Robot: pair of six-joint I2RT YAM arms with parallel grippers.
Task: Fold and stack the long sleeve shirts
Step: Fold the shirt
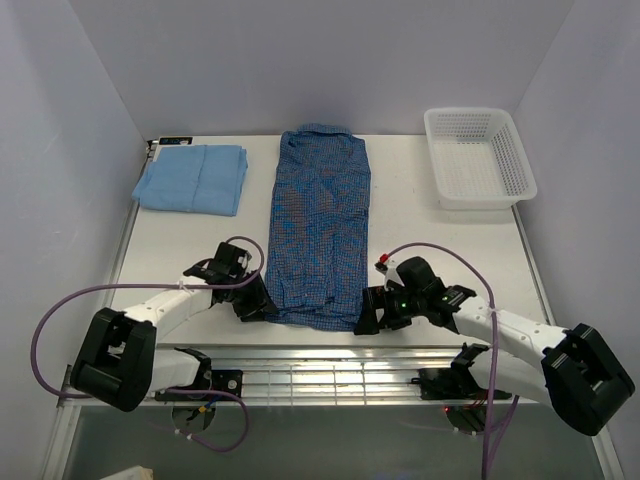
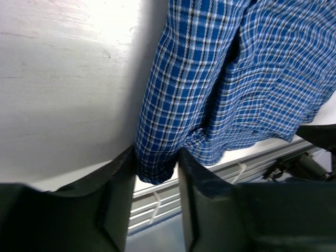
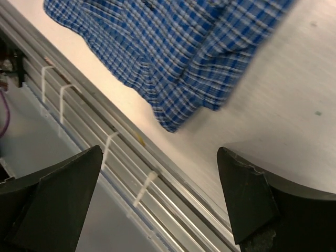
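Note:
The dark blue check shirt lies lengthwise down the middle of the table, sleeves folded in, collar at the far end. The plain light blue shirt lies folded at the far left. My left gripper is closing on the check shirt's near left hem corner, which sits between its fingers. My right gripper is open and empty just off the near right hem corner, above the table's front edge.
A white plastic mesh basket stands at the far right. The table's metal front rail runs just below both grippers. Walls close in the left, back and right sides.

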